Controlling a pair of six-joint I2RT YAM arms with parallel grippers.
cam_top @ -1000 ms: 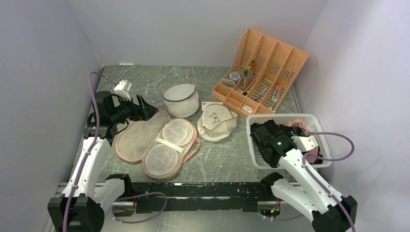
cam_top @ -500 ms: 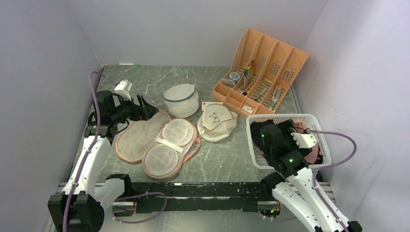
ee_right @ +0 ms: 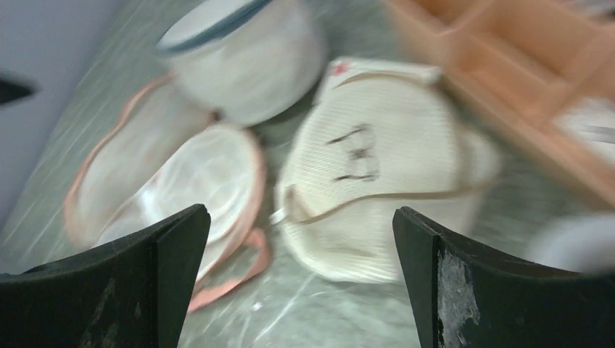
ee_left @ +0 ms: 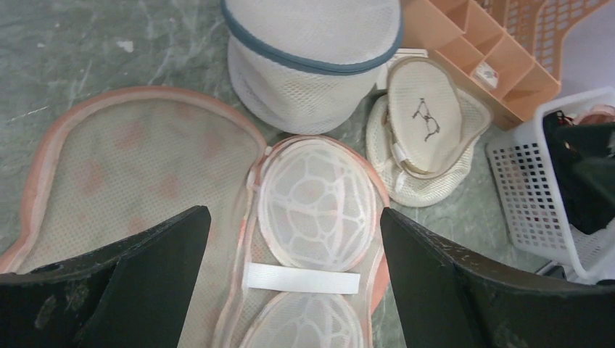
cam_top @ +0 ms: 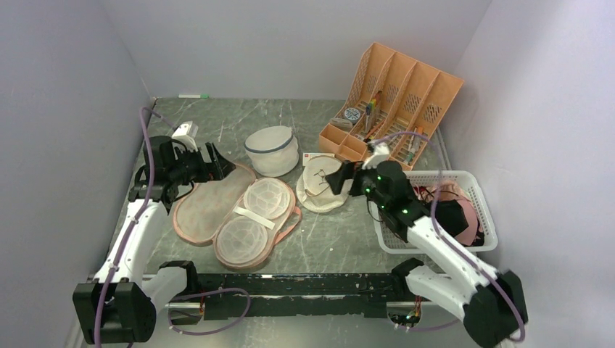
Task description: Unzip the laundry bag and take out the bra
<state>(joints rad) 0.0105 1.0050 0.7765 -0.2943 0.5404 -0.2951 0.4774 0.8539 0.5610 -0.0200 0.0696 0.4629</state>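
We look down on a grey-green marbled table (cam_top: 333, 232) closed in by pale walls, with an orange desk organiser (cam_top: 395, 101) at the back right and a white basket (cam_top: 457, 173) in front of it. The laundry bag (cam_top: 207, 203) lies spread open at the left of the table. Its zip is undone, the plain lining faces up on one half, and white mesh cups (cam_top: 267, 197) sit in the other. We see nothing black inside it. The bra (cam_top: 448, 214), as we read the dark soft shape, lies in the basket among pink garments, well apart from the bag. The left gripper (cam_top: 217, 161) hovers over the far edge of the open bag with its jaws wide and nothing between them. The right gripper (cam_top: 339, 176) hangs above the round cream bag (cam_top: 323, 190) with the glasses drawing, between the laundry bag and the basket. Its jaws are also spread and empty, though its wrist view is blurred. A white domed mesh bag (cam_top: 272, 148) stands just behind the laundry bag. We judge both parts of the task done, the unzipping and the removal. What is left, if anything, is for the arms to draw clear.
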